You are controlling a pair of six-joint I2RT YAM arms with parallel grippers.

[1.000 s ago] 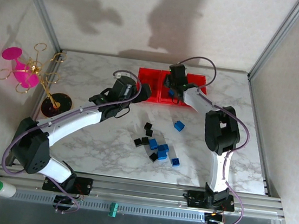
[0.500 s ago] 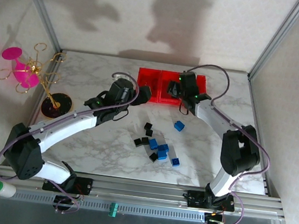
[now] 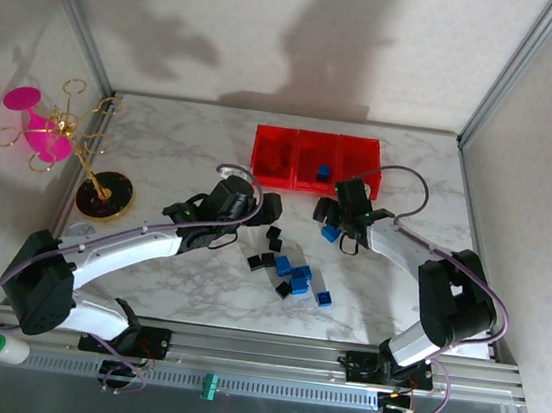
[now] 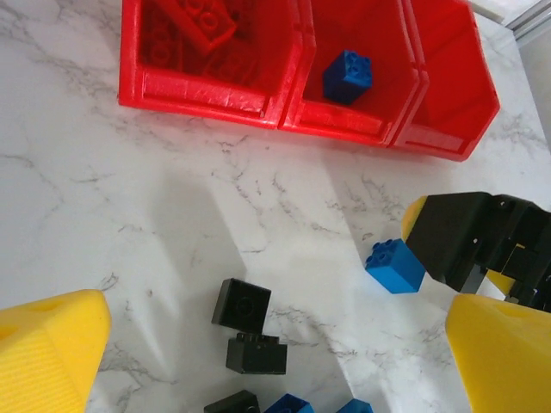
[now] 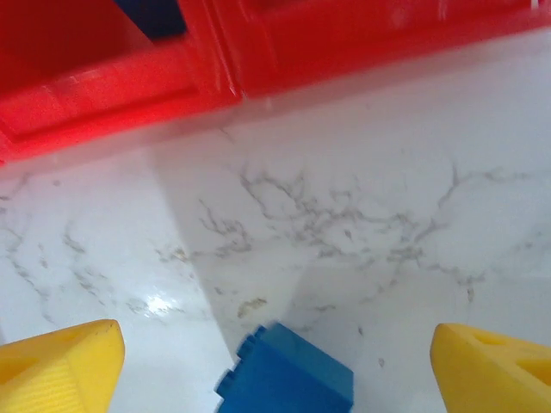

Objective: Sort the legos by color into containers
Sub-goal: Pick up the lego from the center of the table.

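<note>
Right gripper [image 5: 275, 357]: jaws spread wide, nothing held. A lone blue brick [image 5: 288, 383] lay on the marble between its two fingers, slightly to the near side, with the containers [image 3: 311, 185] beyond it on the far side. The brick looked about square and sat askew to the finger line. Left gripper [image 4: 275, 357], also wide and empty, stood further left over the black bricks [image 4: 242, 304]. Judgement: right arm nearer; a straight descent and close should suffice.
</note>
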